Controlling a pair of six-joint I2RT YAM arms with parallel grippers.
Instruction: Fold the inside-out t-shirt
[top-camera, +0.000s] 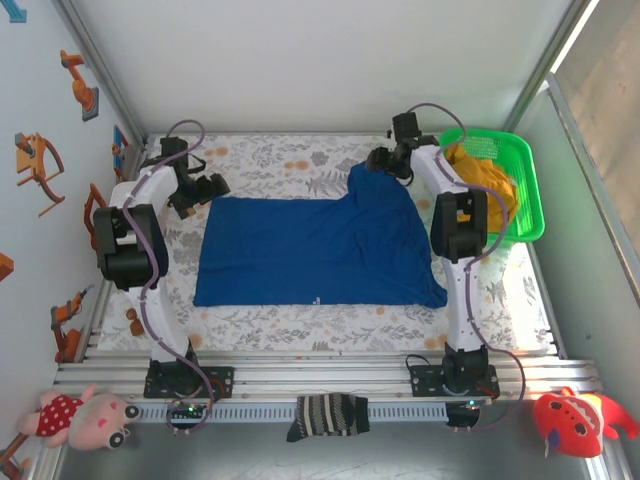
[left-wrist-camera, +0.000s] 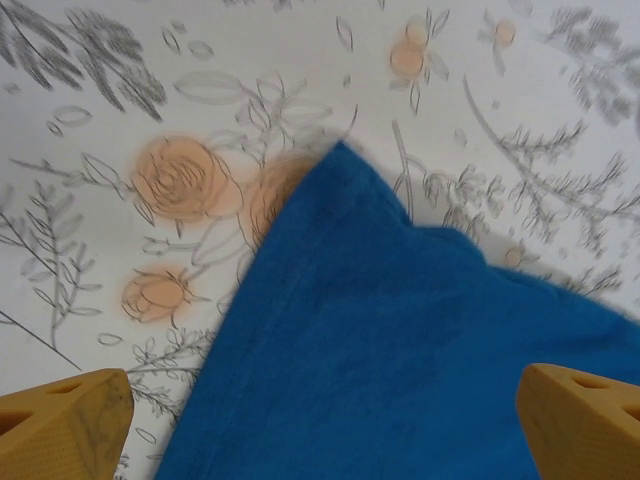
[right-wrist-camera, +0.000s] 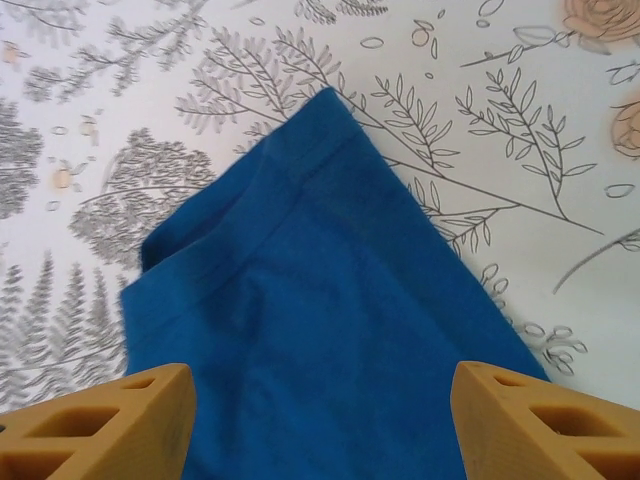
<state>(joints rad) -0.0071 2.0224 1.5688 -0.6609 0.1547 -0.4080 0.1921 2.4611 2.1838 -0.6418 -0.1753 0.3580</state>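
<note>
A green basket stood just to the right of the right gripper, and a mustard-yellow garment lay inside it. A dark striped sock lay on the front rail, well apart from both pairs of fingers, with a pink doll and a red plush toy at the two near corners.

The inside-out t-shirt lay spread on the flower-printed table cover, between the two grippers. The left gripper had its yellow fingers wide apart. One blue corner of the shirt pointed away just ahead of them, and the cloth lay flat below the gap, not gripped. The right gripper's fingers were also well apart, over another hemmed corner of the shirt, and they held nothing.
</note>
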